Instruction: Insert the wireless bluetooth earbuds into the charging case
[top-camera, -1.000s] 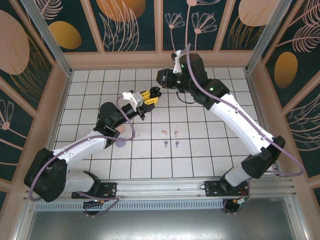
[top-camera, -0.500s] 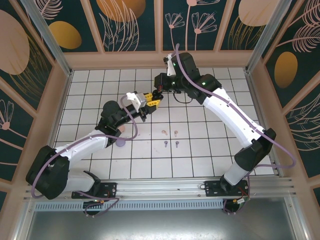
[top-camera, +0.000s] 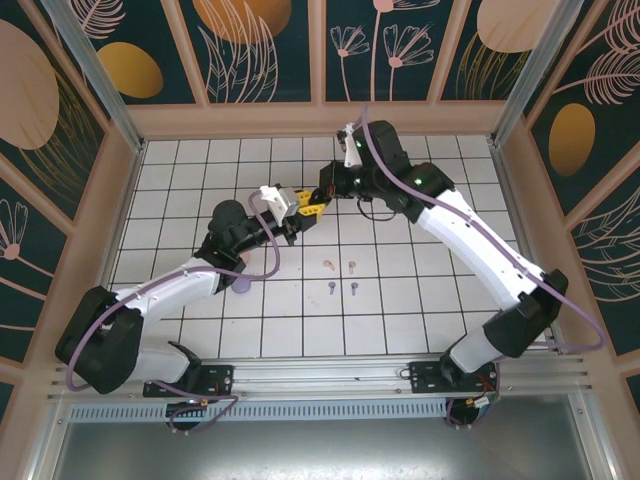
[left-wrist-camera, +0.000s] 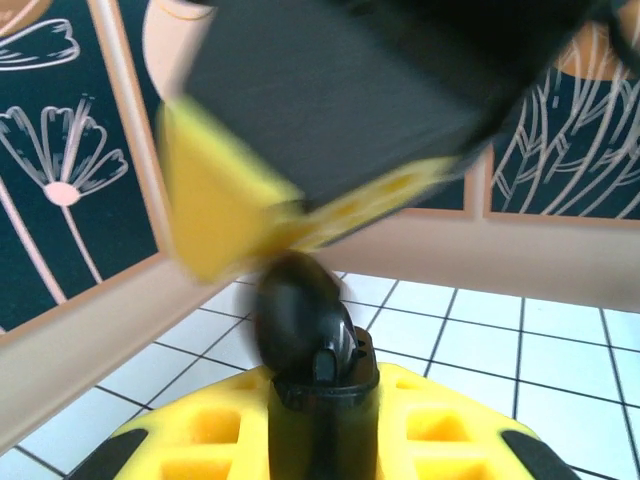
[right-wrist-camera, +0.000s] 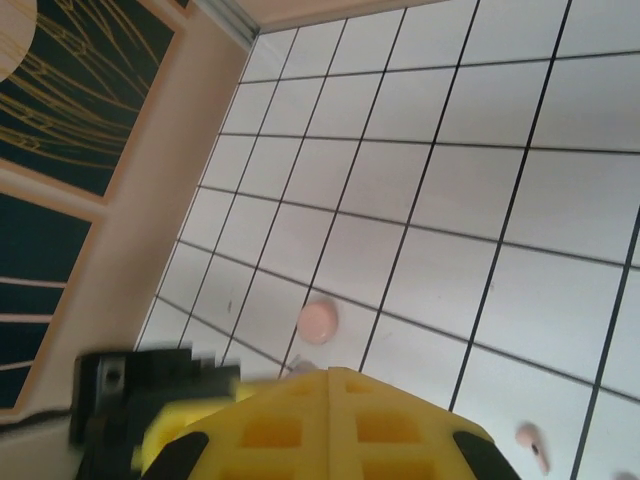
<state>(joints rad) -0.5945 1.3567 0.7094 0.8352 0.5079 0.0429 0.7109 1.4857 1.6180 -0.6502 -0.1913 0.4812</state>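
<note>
Moved nearer, the closed right gripper (top-camera: 322, 196) is set just beside the left gripper (top-camera: 308, 205), by which a black rounded piece (left-wrist-camera: 305, 325) is clamped.

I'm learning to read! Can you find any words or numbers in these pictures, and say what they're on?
None can be read. The walls carry only painted flowers and leaves, the table only tile lines, and the earbuds and the blurred black case show no lettering.
</note>
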